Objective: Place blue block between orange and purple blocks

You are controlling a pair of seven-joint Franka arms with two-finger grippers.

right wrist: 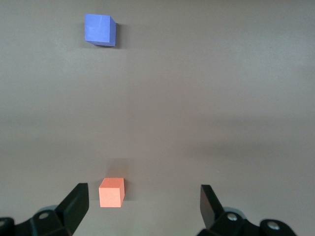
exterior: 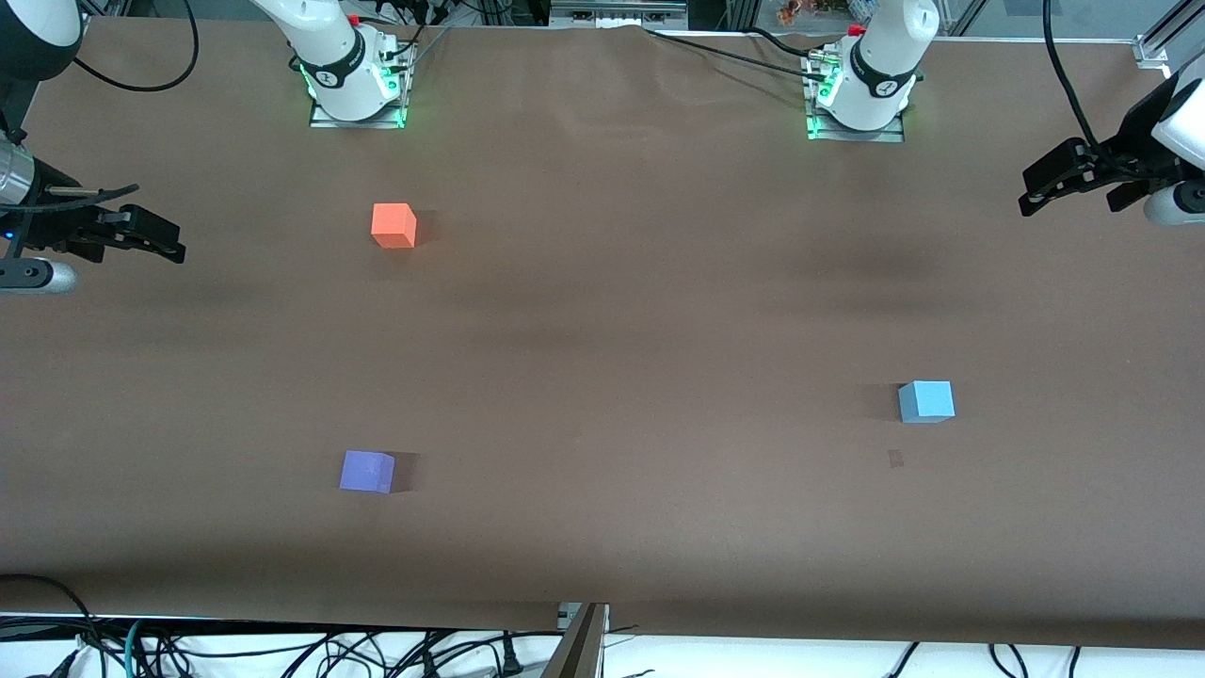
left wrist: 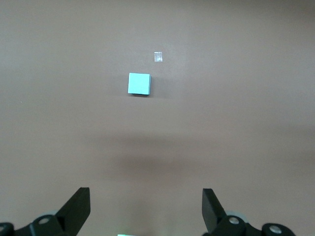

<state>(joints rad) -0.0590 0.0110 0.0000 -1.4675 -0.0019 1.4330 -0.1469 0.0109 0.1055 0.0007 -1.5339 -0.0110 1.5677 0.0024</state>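
Note:
The light sky-blue block sits on the brown table toward the left arm's end; it also shows in the left wrist view. The orange block sits near the right arm's base, and the purple block sits nearer to the front camera than it, with a wide gap between them. Both show in the right wrist view, orange and purple. My left gripper is open and empty over the left arm's end of the table. My right gripper is open and empty over the right arm's end.
A small pale scrap lies on the table beside the blue block, nearer to the front camera; it also shows in the left wrist view. The brown table cover spans the view. Cables hang along the front edge.

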